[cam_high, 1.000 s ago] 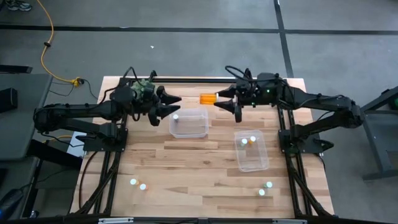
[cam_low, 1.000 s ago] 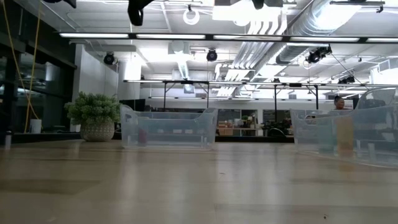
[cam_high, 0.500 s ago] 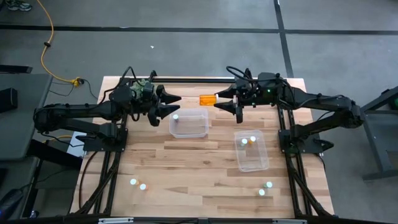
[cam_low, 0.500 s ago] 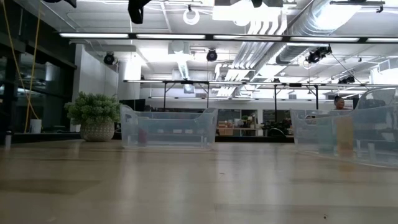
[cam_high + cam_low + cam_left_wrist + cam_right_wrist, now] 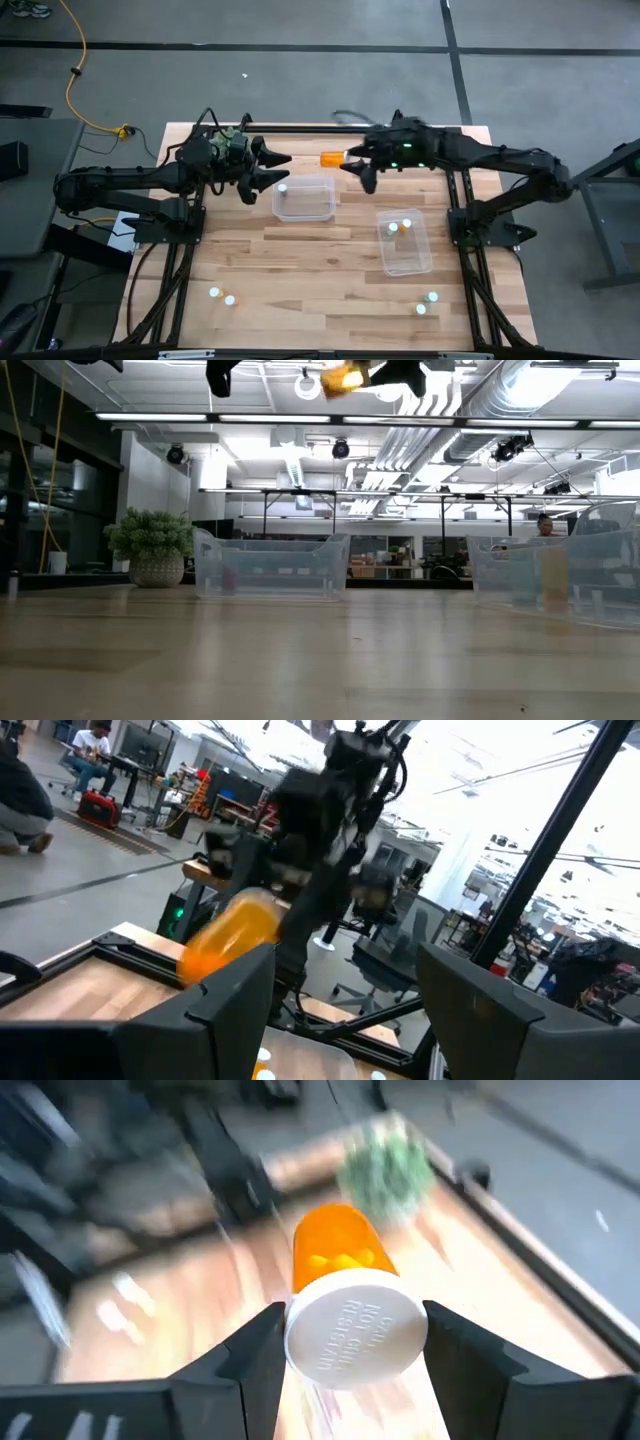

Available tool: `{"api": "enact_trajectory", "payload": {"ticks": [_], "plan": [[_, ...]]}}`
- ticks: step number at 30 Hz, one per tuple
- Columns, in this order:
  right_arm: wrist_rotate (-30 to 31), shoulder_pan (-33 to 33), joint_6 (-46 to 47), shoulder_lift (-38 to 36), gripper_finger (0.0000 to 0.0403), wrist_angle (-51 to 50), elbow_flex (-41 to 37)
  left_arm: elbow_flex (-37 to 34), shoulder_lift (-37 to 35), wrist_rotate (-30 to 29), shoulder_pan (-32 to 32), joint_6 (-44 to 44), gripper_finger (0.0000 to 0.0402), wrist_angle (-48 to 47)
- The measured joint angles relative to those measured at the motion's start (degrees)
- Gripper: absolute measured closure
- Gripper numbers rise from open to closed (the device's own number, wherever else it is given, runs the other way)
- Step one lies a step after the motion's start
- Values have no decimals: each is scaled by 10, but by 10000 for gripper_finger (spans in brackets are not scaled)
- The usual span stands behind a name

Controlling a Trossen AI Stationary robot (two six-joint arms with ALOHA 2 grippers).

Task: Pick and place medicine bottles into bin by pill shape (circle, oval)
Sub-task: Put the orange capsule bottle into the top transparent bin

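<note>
Your right gripper (image 5: 352,163) clamps the orange white-capped medicine bottle (image 5: 343,1297) (lying sideways) above the table, just beyond the clear plastic tub (image 5: 303,197). Your left gripper (image 5: 272,168) hangs open beside that tub, holding nothing

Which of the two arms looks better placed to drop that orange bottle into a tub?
Probably the right: the right gripper already grips the orange medicine bottle above the table, near a clear tub. The left gripper holds nothing.

Up at the top edge, an orange medicine bottle (image 5: 343,377) hangs beside a dark gripper (image 5: 395,372). Below, two clear bins (image 5: 270,568) (image 5: 560,575) sit on the wooden table (image 5: 320,660), a potted plant (image 5: 152,546) alongside.
</note>
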Motion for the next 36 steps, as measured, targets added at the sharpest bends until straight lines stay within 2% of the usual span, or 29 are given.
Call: {"api": "enact_trajectory", "payload": {"ticks": [8, 16, 22, 36], "plan": [[8, -1, -79, 198, 217, -259, 186, 0, 0, -1, 0, 24, 170, 0], [9, -3, -127, 347, 217, -310, 255, 0, 0, -1, 0, 24, 170, -1], [4, -3, -137, 393, 217, -314, 257, 0, 0, -2, 0, 24, 170, 0], [31, -14, -123, 399, 217, -392, 257, 0, 0, -2, 0, 24, 170, 0]]}}
